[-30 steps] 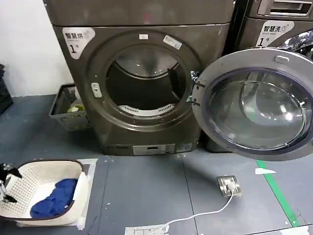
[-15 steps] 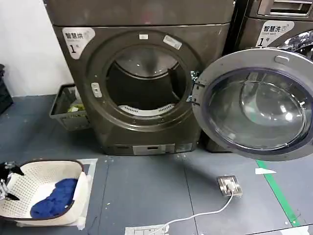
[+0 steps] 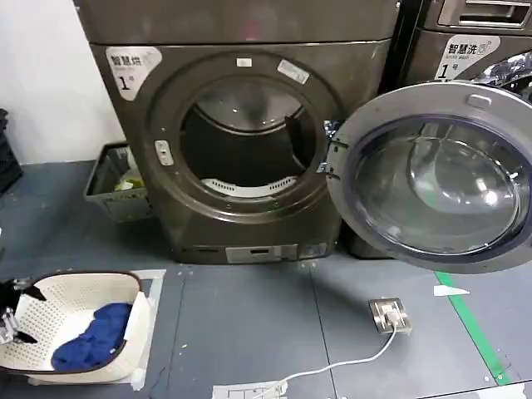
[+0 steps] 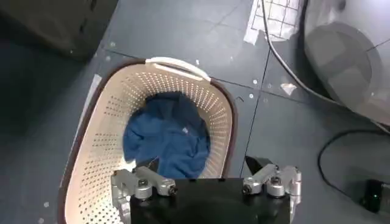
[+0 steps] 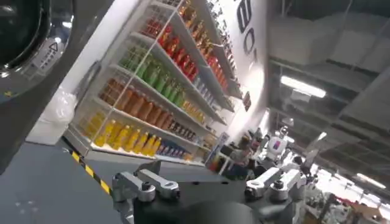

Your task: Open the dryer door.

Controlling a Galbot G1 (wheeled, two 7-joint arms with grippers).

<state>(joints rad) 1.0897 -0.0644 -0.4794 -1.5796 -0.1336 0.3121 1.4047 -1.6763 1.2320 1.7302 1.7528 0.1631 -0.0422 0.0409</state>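
While my left pincer [image 3: 10,314] hovers spread wide and empty over the laundry basket [image 3: 79,293] with its blue cloth [image 3: 91,337], the dryer [image 3: 241,141] stands ahead with its drum exposed. The dryer door [image 3: 436,179] hangs swung fully open to the right. My right pincer [image 5: 210,185] is spread wide, holding nothing.

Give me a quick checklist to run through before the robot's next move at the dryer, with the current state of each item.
1. Dryer door swung fully open to the right: ok.
2. Dryer drum opening unobstructed: ok.
3. Left gripper above the laundry basket, holding nothing: ok.
4. Blue garment lying inside the basket: ok.
5. Cable on the floor in front of the dryer, trip hazard: not ok.
6. Right gripper position relative to the door: cannot tell.
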